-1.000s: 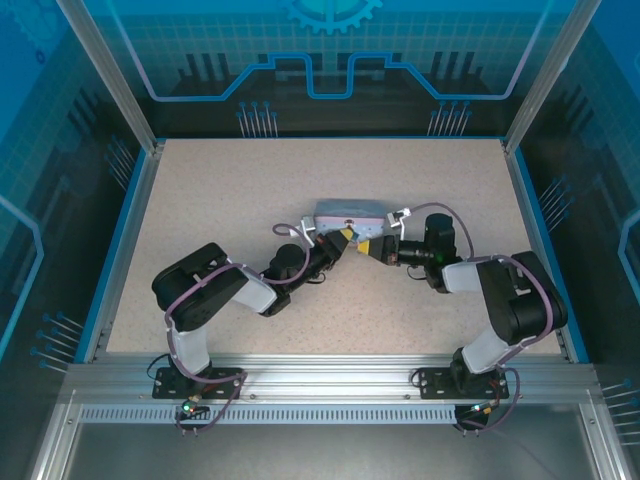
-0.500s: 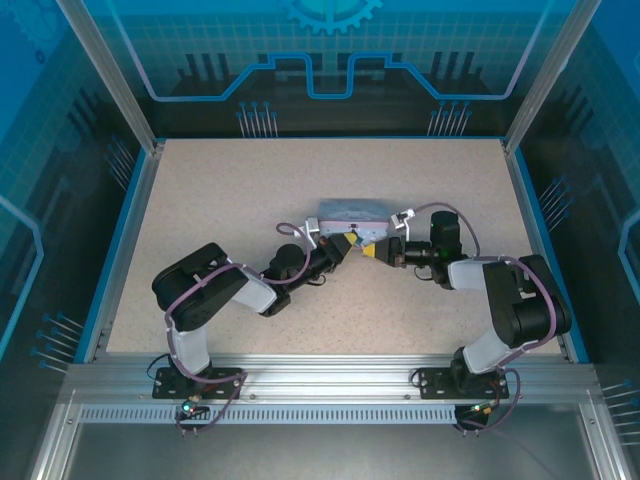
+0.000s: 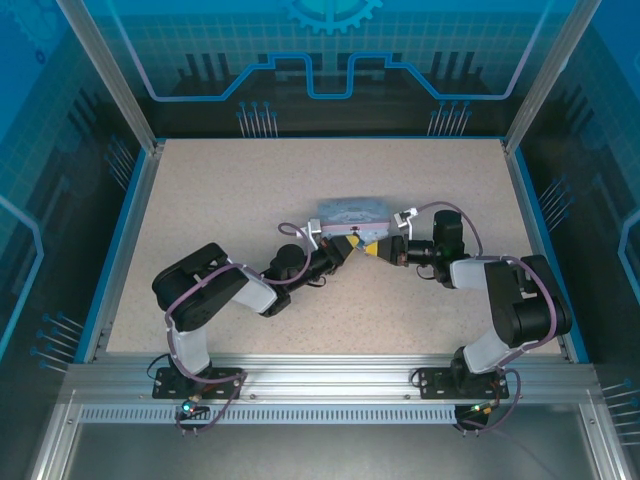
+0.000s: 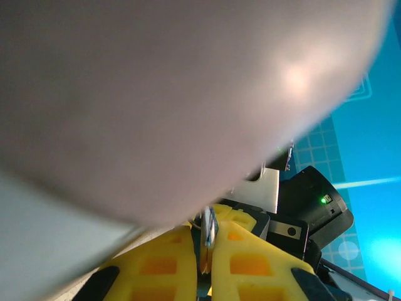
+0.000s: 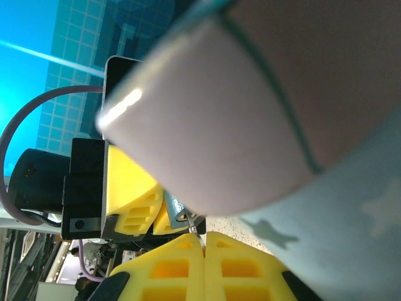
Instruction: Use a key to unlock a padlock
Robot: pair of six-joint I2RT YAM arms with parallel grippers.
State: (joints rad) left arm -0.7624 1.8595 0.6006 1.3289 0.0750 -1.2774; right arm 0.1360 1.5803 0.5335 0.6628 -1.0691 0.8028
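Pale blue rectangular tin box [image 3: 350, 211], lighter star prints. Small teal-bodied metal padlock [image 5: 171, 207]. Thin grey metal key [image 5: 195, 233]. Left gripper [image 4: 207, 237] and right gripper [image 5: 203, 242]: yellow fingers. Beige speckled tabletop [image 3: 220, 200]. Blue grid-patterned wall panels [image 3: 300, 55].

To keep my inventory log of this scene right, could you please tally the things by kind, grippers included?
Grippers: 2, the left gripper and the right gripper
Padlocks: 1, the padlock, held by the left gripper
Keys: 1, the key, a thin sliver at the right gripper's tips
Tins: 1, the pale blue tin
Total: 5
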